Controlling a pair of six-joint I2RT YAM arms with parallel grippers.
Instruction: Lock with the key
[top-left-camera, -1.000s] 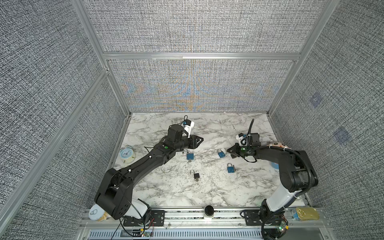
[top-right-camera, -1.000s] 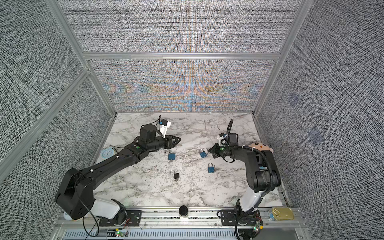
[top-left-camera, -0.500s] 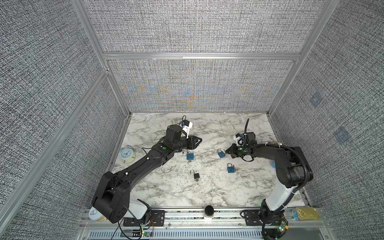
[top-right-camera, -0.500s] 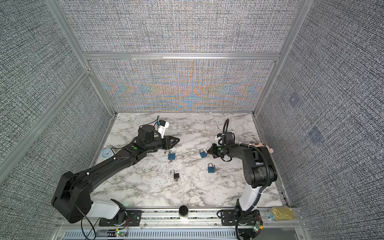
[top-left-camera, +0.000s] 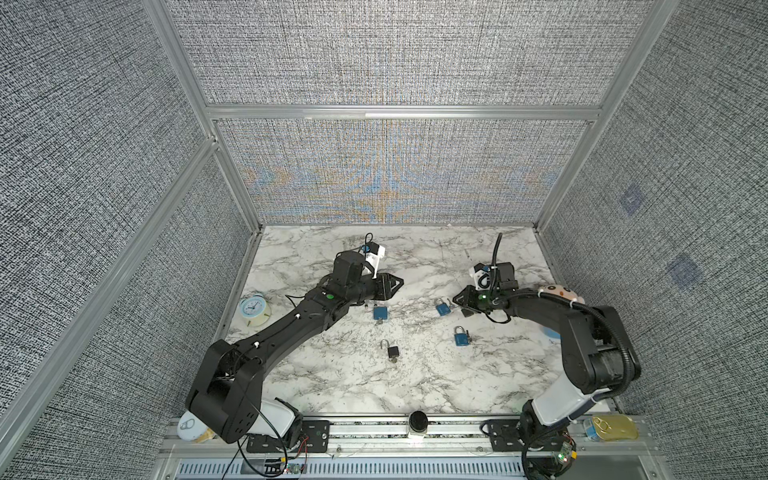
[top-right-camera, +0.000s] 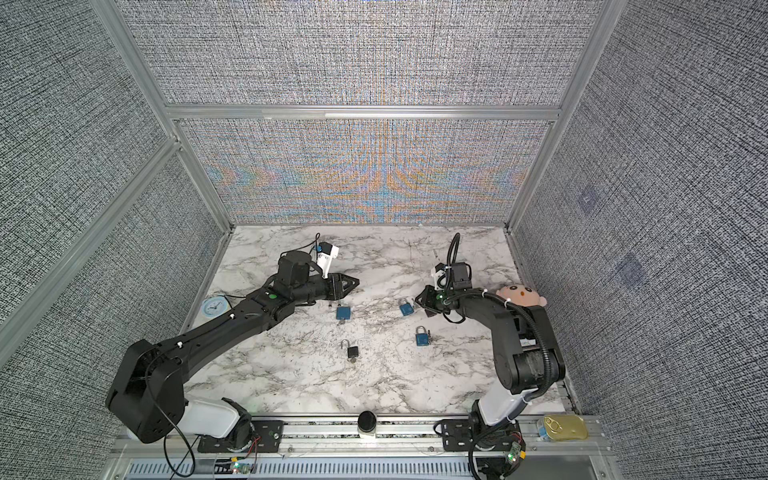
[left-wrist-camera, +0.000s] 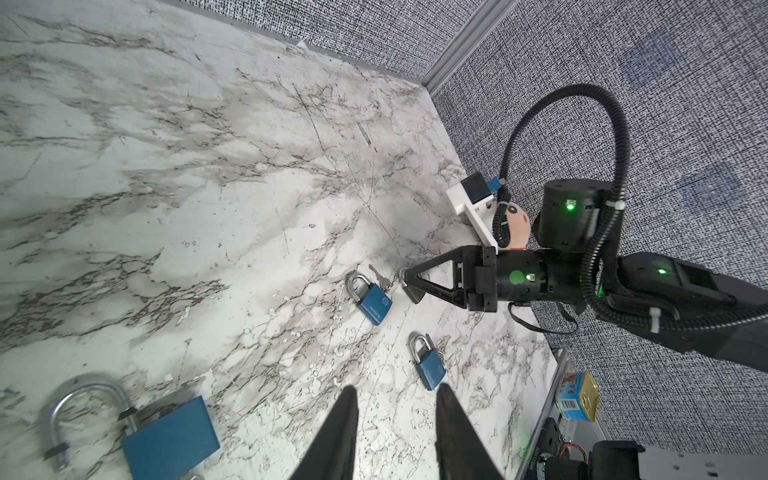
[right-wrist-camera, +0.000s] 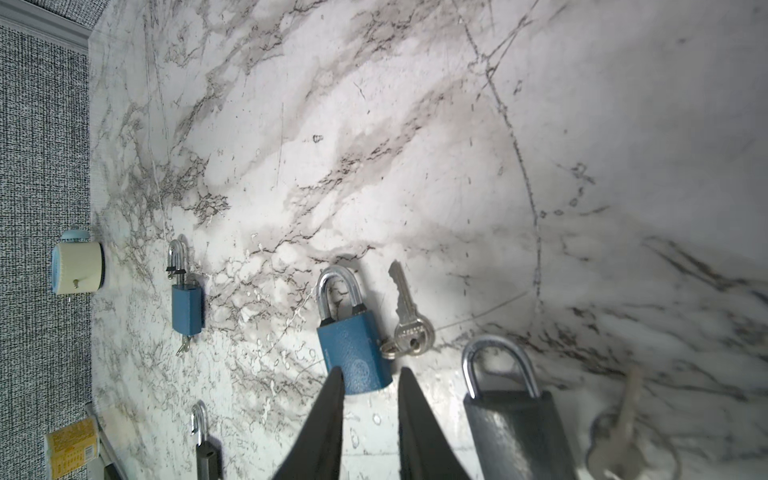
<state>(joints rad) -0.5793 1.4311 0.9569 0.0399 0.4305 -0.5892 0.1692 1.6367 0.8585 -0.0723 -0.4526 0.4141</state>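
The right tool (right-wrist-camera: 370, 370) is hovering low over the marble desk (top-left-camera: 332, 382) with its 2 fingers (right-wrist-camera: 324, 424) standing slightly spread and pinching nothing. The tips are sitting right at the base of a blue padlock (right-wrist-camera: 353, 349), and whether they are touching it cannot be told. The key (right-wrist-camera: 409, 324) is lying flat on the desk just beside that padlock's body, free of the tool, its blade pointing the same way as the shackle (right-wrist-camera: 323, 299), whose 2 legs are both sitting in the body. In both top views this padlock is lying right of the desk's middle. A black padlock (right-wrist-camera: 515, 419) is lying close by the tool with blurred keys (right-wrist-camera: 623, 440) beside it. The left tool (left-wrist-camera: 397, 386) is standing spread too, gripping nothing, above the desk near a 2nd blue padlock (top-left-camera: 380, 312). A 3rd blue padlock (top-left-camera: 461, 336) and an open black padlock (top-left-camera: 392, 351) are lying nearer the front edge.
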